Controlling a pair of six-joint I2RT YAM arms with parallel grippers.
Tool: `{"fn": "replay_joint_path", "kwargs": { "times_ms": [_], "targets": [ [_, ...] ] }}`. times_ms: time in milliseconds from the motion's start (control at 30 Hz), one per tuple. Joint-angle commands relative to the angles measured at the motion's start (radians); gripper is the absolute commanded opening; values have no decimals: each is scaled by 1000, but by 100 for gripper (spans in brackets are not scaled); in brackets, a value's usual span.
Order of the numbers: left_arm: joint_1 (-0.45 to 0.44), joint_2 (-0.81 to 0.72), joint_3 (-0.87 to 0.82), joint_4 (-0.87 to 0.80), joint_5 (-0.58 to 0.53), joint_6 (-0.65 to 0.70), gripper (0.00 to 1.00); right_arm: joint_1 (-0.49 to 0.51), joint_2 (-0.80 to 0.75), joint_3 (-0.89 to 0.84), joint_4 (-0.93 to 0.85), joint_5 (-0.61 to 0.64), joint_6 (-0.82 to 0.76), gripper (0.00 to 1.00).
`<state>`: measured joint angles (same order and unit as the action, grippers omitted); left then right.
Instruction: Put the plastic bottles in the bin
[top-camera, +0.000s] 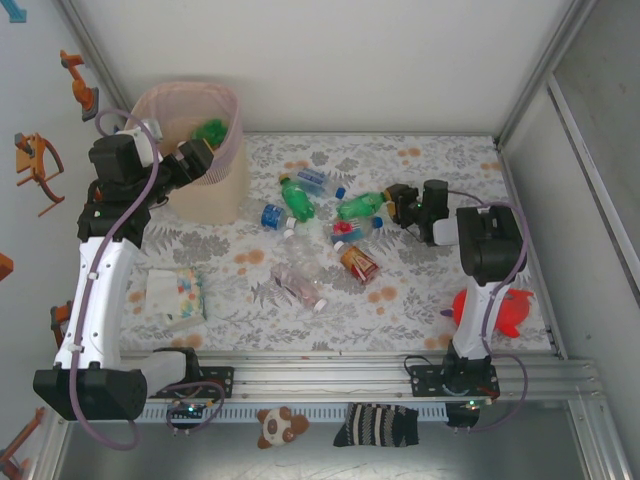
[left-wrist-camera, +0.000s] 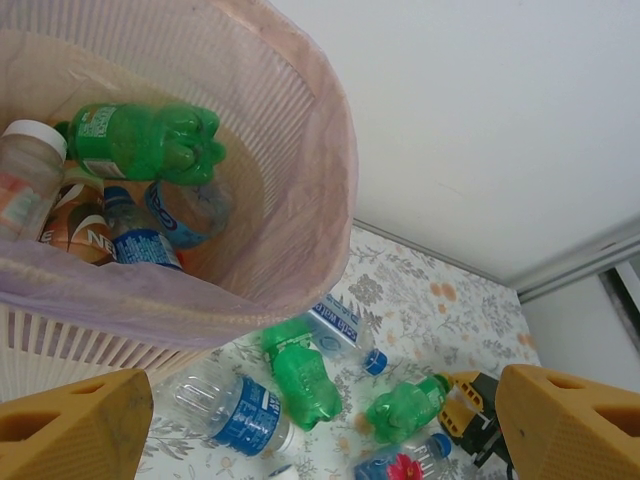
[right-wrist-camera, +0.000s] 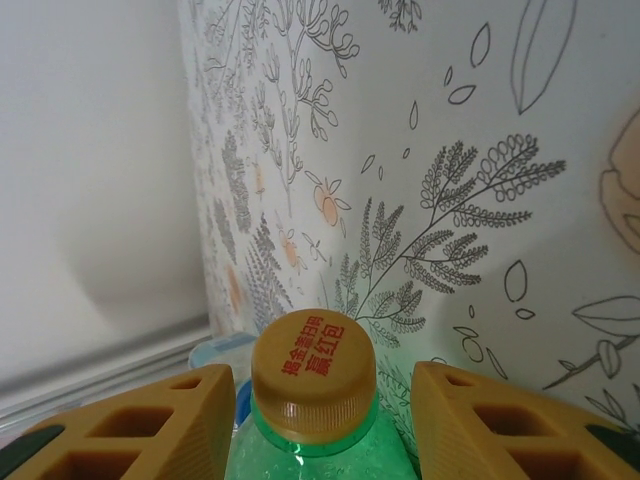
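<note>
While the left gripper (top-camera: 197, 152) is hanging at the rim of the bin (top-camera: 160, 97), its orange fingers (left-wrist-camera: 70, 430) are standing wide apart with nothing between them. The bin is sitting at the far left corner of the flowered table (top-camera: 440, 170). Inside it a binned green bottle (left-wrist-camera: 150, 140) is lying on top of several others with blue labels.

The right gripper (top-camera: 393, 205) is reaching in from the right and straddling the capped end of a loose green bottle (top-camera: 360, 207) near the middle of the table. In the right wrist view its orange cap (right-wrist-camera: 313, 372) is sitting between the two fingers, which are apart around the neck; I cannot tell whether they are pressing on it.

Other bottles are crowding that spot. A blue-labelled bottle (top-camera: 352, 230) is lying just beside it on the near side, and a copper-coloured bottle (top-camera: 358, 263) is lying nearer still. A leaning green bottle (top-camera: 297, 198), a blue-capped clear bottle (top-camera: 322, 183) and a clear bottle (top-camera: 268, 214) are lying between it and the bin. A crushed clear bottle (top-camera: 298, 283) is lying closer to the arms. A white dotted box (top-camera: 178, 295) is sitting by the left arm, and a red plush toy (top-camera: 495, 310) is lying beside the right arm.
</note>
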<state>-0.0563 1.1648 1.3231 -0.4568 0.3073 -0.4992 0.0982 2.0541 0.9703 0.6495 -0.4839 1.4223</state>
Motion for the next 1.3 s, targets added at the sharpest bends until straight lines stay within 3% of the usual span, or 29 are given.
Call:
{"fn": "replay_joint_path", "kwargs": {
  "times_ms": [0, 333, 733, 1067, 1267],
  "targets": [
    [10, -5, 32, -11, -4, 24, 88, 6, 1, 39, -127, 8, -45, 48],
    [27, -14, 34, -20, -7, 28, 89, 6, 43, 92, -108, 5, -34, 46],
    [36, -23, 29, -25, -9, 28, 89, 6, 52, 101, -79, 10, -12, 36],
    [36, -46, -1, 32, 53, 21, 88, 3, -62, 82, -88, 25, -49, 26],
    [32, -55, -28, 101, 145, 17, 88, 3, -194, 107, -203, 12, -209, 25]
  ]
}}
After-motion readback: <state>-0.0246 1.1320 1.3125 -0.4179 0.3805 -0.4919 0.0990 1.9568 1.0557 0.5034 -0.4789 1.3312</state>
